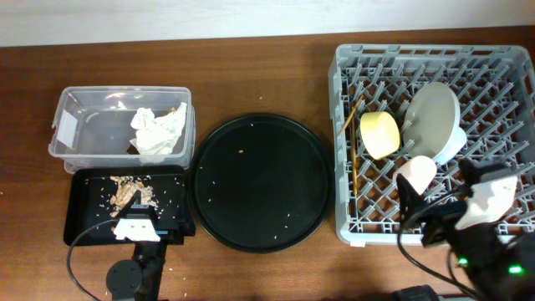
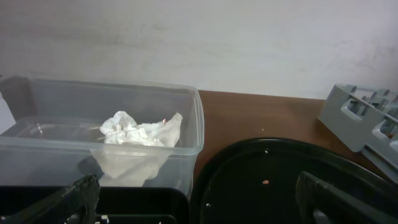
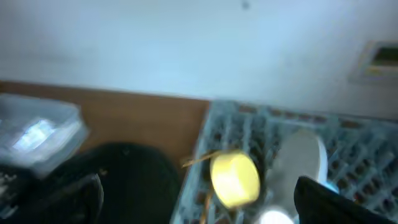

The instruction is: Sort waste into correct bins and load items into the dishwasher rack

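The grey dishwasher rack [image 1: 501, 63] holds the yellow bowl [image 1: 379, 134], the grey plate [image 1: 430, 113], the light blue cup [image 1: 454, 142] behind the plate, the pink cup [image 1: 416, 174] and the chopsticks [image 1: 354, 142]. The clear tub [image 1: 75, 109] holds the crumpled napkin [image 1: 157, 130]. The shallow black tray [image 1: 84, 221] holds brown food scraps [image 1: 127, 192]. My left gripper [image 1: 136, 221] is open and empty at that tray's front edge [image 2: 196, 196]. My right gripper [image 1: 422, 219] is open and empty over the rack's front edge, just in front of the pink cup [image 3: 199, 199].
The big round black tray [image 1: 259, 182] lies between the bins and the rack, with a few crumbs on it. In the blurred right wrist view I see the bowl [image 3: 235, 177], plate [image 3: 300, 158] and rack [image 3: 242, 121].
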`<action>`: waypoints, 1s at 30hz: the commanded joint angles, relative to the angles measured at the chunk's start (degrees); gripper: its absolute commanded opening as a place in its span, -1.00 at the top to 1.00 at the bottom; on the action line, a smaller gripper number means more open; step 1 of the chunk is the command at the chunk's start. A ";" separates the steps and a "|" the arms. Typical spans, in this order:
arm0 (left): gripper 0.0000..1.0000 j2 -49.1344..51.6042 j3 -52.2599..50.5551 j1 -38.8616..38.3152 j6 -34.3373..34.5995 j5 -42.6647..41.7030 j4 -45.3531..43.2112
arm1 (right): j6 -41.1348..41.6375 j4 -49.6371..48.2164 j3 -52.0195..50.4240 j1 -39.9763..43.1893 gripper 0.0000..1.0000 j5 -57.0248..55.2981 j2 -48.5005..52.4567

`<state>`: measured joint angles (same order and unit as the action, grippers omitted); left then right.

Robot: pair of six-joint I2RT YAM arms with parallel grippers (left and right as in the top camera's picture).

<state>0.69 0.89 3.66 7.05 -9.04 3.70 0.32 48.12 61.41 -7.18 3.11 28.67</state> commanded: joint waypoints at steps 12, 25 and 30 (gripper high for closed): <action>-0.98 -0.28 -0.35 -0.24 -0.92 -0.20 0.02 | 12.85 -42.60 -60.17 2.49 -0.97 1.62 -28.48; -0.98 -0.28 -0.35 -0.24 -0.92 -0.20 0.02 | 12.85 -44.11 -61.09 2.38 -0.97 1.38 -28.46; -0.98 -0.28 -0.37 -0.24 -0.92 -0.20 0.02 | 12.85 -44.11 -61.09 2.38 -0.97 1.38 -28.46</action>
<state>0.73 0.82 3.66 7.03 -9.04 3.64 13.10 4.21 0.89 -5.06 4.19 0.84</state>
